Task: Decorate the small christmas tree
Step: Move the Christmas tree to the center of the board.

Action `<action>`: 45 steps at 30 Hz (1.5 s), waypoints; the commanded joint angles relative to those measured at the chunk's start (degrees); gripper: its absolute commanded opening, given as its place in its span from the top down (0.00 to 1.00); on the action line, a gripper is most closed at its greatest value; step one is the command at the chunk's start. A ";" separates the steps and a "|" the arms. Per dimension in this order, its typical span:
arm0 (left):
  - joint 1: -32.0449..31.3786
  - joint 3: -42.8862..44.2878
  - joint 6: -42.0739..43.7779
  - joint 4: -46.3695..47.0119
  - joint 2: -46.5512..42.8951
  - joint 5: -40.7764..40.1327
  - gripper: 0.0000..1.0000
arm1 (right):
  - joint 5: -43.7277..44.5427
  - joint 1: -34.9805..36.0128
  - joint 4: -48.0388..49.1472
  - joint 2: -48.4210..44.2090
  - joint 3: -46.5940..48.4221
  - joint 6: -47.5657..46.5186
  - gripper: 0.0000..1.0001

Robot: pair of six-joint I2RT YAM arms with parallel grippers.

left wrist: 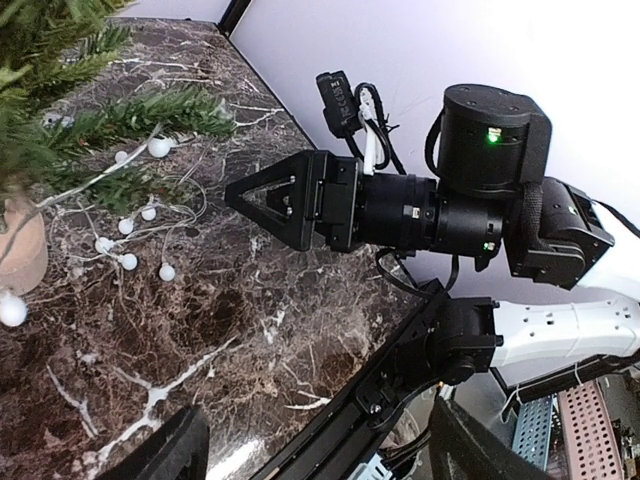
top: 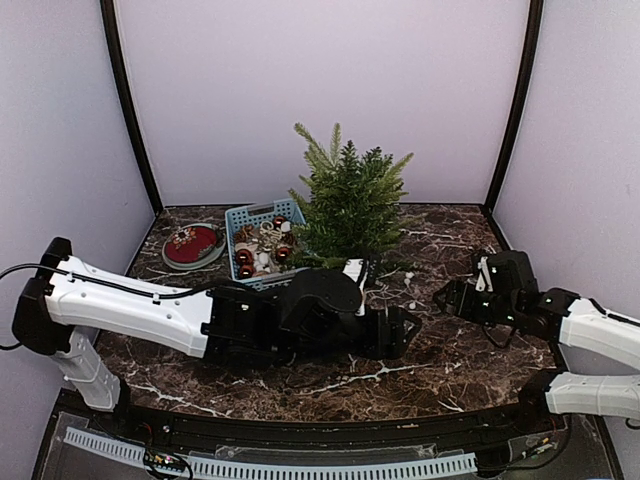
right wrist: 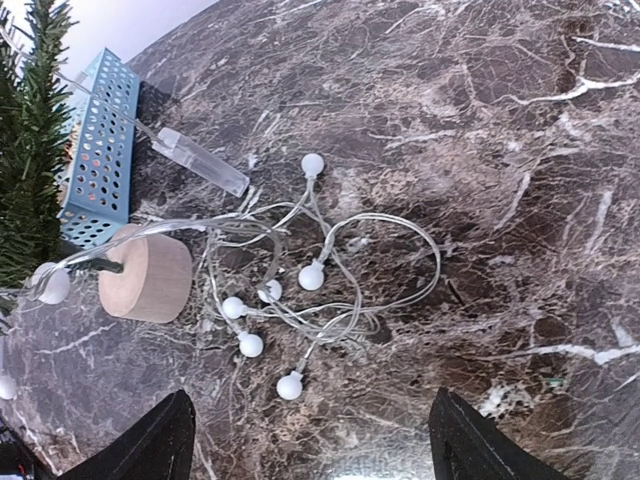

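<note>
The small christmas tree (top: pixel 350 205) stands upright at the back middle of the marble table on its pale wooden base (right wrist: pixel 148 277). A string of white ball lights (right wrist: pixel 300 280) lies tangled on the table beside the base, and one strand runs up into the low branches (left wrist: pixel 150 115). My right gripper (right wrist: pixel 310 450) hovers open to the right of the tangle with nothing between its fingers. To its left my left gripper (left wrist: pixel 310 460) hangs open and empty near the table's front, pointing at the right gripper (left wrist: pixel 270 195). In the top view the two grippers (top: pixel 408 328) (top: pixel 443 297) nearly meet.
A blue perforated basket (top: pixel 240 222) with red baubles and other ornaments stands left of the tree. A round red item on a dish (top: pixel 192 247) lies further left. A clear plastic tube (right wrist: pixel 200 160) on the light string rests between basket and base. Walls enclose the back and both sides.
</note>
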 commanded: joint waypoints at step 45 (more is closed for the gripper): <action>8.27 3.14 -9.69 -10.18 3.54 -15.63 0.68 | -9.73 -0.23 7.06 -11.88 -7.60 -0.23 0.26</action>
